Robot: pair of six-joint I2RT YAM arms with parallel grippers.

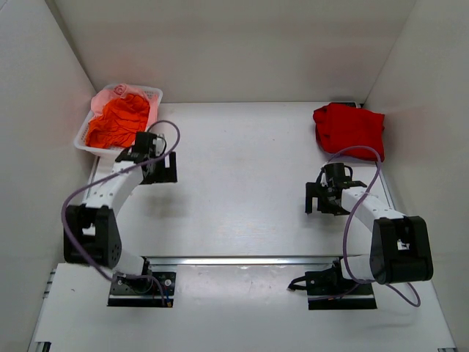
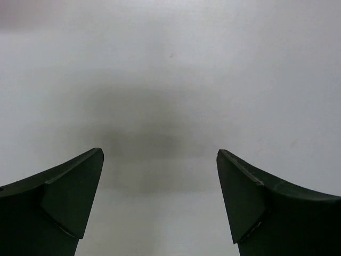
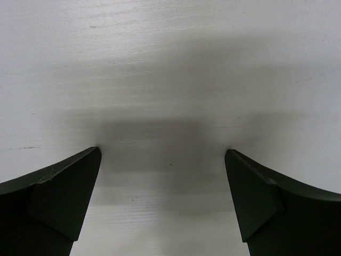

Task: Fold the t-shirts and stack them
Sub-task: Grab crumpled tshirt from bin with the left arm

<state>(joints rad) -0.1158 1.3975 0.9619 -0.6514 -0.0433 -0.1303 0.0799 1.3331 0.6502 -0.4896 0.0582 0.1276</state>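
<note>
A bright orange t-shirt lies crumpled in a white mesh basket at the back left, with a pale pink t-shirt under it at the far edge. A darker red t-shirt lies folded on the table at the back right. My left gripper is open and empty just in front of the basket; its wrist view shows only bare table between the fingers. My right gripper is open and empty, in front of the red shirt; its wrist view shows bare table too.
White walls enclose the table on the left, back and right. A metal rail runs along the near edge between the arm bases. Purple cables loop off both arms.
</note>
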